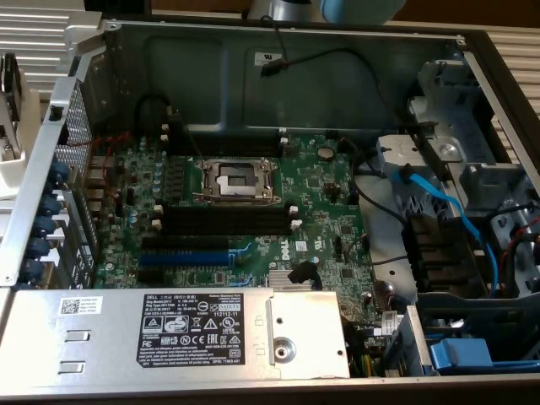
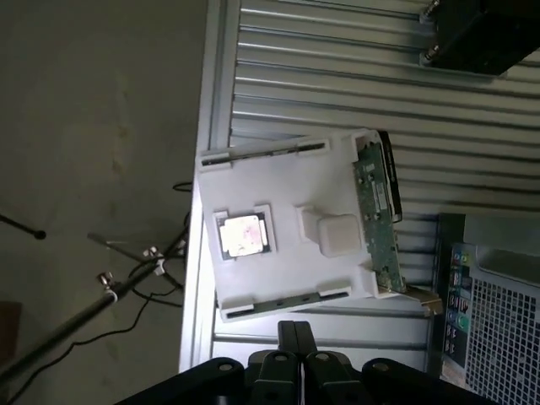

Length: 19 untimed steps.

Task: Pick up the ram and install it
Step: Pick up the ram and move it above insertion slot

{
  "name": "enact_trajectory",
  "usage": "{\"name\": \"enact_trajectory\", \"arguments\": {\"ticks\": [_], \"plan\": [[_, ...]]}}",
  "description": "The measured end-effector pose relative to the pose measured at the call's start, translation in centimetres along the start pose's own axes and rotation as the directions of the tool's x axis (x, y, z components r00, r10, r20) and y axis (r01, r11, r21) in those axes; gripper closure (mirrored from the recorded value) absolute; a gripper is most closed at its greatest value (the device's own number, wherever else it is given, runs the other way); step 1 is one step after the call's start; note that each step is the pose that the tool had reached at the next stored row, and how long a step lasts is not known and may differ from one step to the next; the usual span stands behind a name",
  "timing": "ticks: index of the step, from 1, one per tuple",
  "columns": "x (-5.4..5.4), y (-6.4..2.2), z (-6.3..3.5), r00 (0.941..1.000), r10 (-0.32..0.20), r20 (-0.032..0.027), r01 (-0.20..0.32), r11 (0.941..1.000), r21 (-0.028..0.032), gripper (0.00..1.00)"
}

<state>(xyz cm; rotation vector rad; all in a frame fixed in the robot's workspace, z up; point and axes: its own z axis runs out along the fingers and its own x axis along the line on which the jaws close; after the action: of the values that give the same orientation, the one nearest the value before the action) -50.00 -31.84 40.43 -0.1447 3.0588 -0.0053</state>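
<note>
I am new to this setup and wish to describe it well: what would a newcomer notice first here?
In the exterior view, an open computer case draws the eye: a green motherboard with a silver CPU socket at its middle and black slots beside it. In the wrist view, a white tray on a ribbed metal table holds a square chip and, along one edge, a green expansion card; the gripper hangs close by.
</note>
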Motion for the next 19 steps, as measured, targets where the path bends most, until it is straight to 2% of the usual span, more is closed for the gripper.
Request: {"name": "enact_trajectory", "arguments": {"ticks": [5, 10, 14, 19], "plan": [[0.00, 0.00, 0.00, 0.9958, -0.091, 0.0009, 0.091, 0.9958, -0.0072, 0.90], [0.00, 0.00, 0.00, 0.9836, -0.180, 0.0026, 0.181, 0.9835, -0.0142, 0.90], [0.00, 0.00, 0.00, 0.9679, -0.251, 0.0044, 0.251, 0.9677, -0.0197, 0.90], [0.00, 0.00, 0.00, 0.9412, -0.338, 0.0071, 0.338, 0.9409, -0.0263, 0.90]]}}
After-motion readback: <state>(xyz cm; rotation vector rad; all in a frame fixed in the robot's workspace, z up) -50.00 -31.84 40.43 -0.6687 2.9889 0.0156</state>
